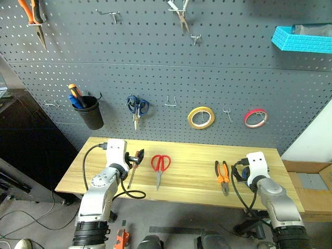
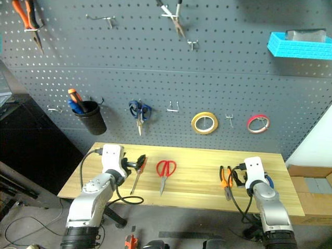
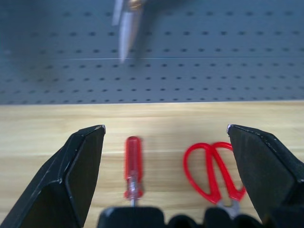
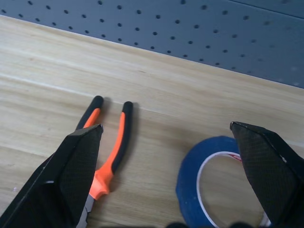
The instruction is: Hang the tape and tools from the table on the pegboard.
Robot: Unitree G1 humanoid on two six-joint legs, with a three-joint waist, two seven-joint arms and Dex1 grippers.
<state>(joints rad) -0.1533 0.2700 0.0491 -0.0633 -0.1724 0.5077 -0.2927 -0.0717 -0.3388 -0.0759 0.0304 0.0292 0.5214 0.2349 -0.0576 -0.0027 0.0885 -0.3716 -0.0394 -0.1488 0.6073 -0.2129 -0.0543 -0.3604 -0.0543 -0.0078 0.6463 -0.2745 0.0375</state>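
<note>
Currently both grippers hover low over the table (image 1: 192,181) with jaws spread wide and nothing between them.

Left gripper (image 3: 166,130): released. In the left wrist view the red-handled screwdriver (image 3: 133,164) lies on the wood between its two fingers, nearer the left finger, handle pointing away toward the pegboard (image 1: 218,78). The red-handled scissors (image 3: 213,168) lie just inside the opposite finger, loops away from the gripper. Neither tool touches a finger as far as can be seen.

Right gripper (image 4: 166,126): released. In the right wrist view the orange-and-black pliers (image 4: 111,152) lie flat beside its left finger, handles directed toward the pegboard, with the jaw end partly hidden behind that finger. The blue tape (image 4: 190,190) lies flat on the wood close to the gripper's base, nearer the right finger and partly covered by it.

Ahead of and above both grippers, the pegboard carries blue-handled scissors (image 1: 137,107), a yellow tape roll (image 1: 201,118) and a red-pink tape roll (image 1: 256,118) on hooks, plus a black cup (image 1: 91,112) holding tools. A light blue bin (image 1: 302,39) hangs at upper right.

No legible brand, label or writing appears on any item.
</note>
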